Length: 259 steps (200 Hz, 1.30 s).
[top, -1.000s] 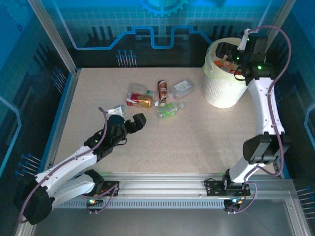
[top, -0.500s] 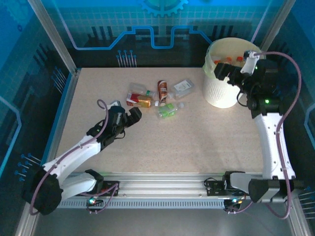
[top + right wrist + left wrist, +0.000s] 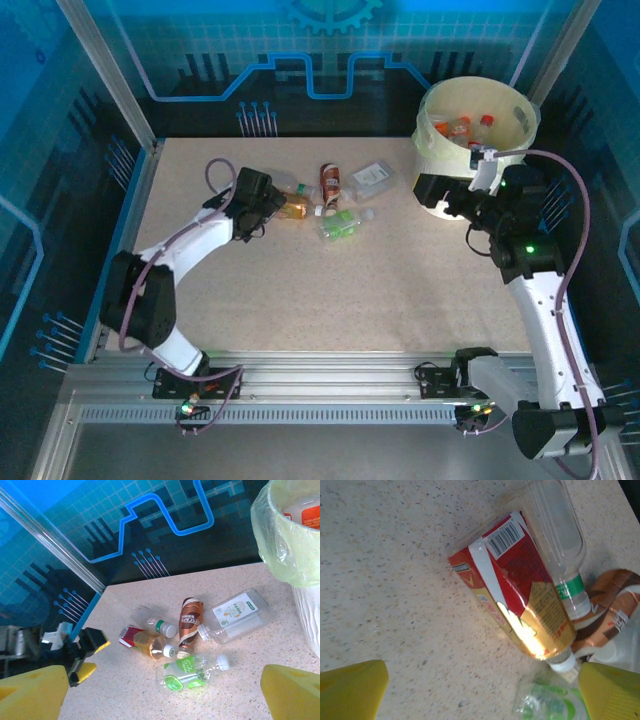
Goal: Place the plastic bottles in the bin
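My L gripper, spread, has reached the red-label bottle at 11 o'clock; R gripper, spread, backed off bin, so next grab's near.

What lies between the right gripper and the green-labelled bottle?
Bare speckled tabletop. The top view shows the open right gripper beside the bin and the green-labelled bottle, with nothing on the stretch between them.

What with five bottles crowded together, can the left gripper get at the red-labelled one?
Probably yes: the left gripper hangs open over the red-labelled bottle, with bare table on one side, though a clear bottle lies against the other.
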{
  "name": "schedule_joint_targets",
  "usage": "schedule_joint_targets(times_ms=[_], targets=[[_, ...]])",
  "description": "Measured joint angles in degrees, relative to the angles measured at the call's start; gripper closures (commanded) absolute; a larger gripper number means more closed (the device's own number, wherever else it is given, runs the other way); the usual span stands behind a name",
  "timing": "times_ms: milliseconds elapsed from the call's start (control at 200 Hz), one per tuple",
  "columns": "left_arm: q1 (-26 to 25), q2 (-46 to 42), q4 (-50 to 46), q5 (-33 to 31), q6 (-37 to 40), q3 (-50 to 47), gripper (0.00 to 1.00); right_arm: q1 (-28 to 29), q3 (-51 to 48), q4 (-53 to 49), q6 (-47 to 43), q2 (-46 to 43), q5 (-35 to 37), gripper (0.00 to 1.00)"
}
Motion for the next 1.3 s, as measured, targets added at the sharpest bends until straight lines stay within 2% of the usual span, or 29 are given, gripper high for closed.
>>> schedule_joint_targets(times_ms=[315, 505, 685, 1020, 1176, 1296], targets=[[1.55, 17.25, -6.21, 0.44, -5.97, 17.99, 0.01, 0.22, -0.09, -1.62, 0.46, -2.75, 1.79, 0.0], [1.64, 23.71, -8.13, 0.5, -7.63, 23.69, 0.01, 0.24, -1.25, -1.77, 2.36, -3.93, 2.99, 0.0], [1.7, 26.75, -7.96, 0.52, -8.13, 23.82, 0.06, 0.28, -1.97, -2.27, 3.67, -3.96, 4.0, 0.0], [3.17, 25.27, -3.52, 1.55, -7.5, 17.57, 0.15, 1.03, -2.69, -2.6, 4.07, -4.2, 6.32, 0.0], [3.58, 23.87, -2.38, 1.53, -5.9, 14.71, 0.24, 1.09, -2.89, -2.86, 4.07, -4.2, 6.54, 0.0], [3.58, 22.58, -1.57, 1.51, -3.96, 12.76, 0.36, 1.11, -2.93, -2.84, 4.04, -4.2, 6.51, 0.0]])
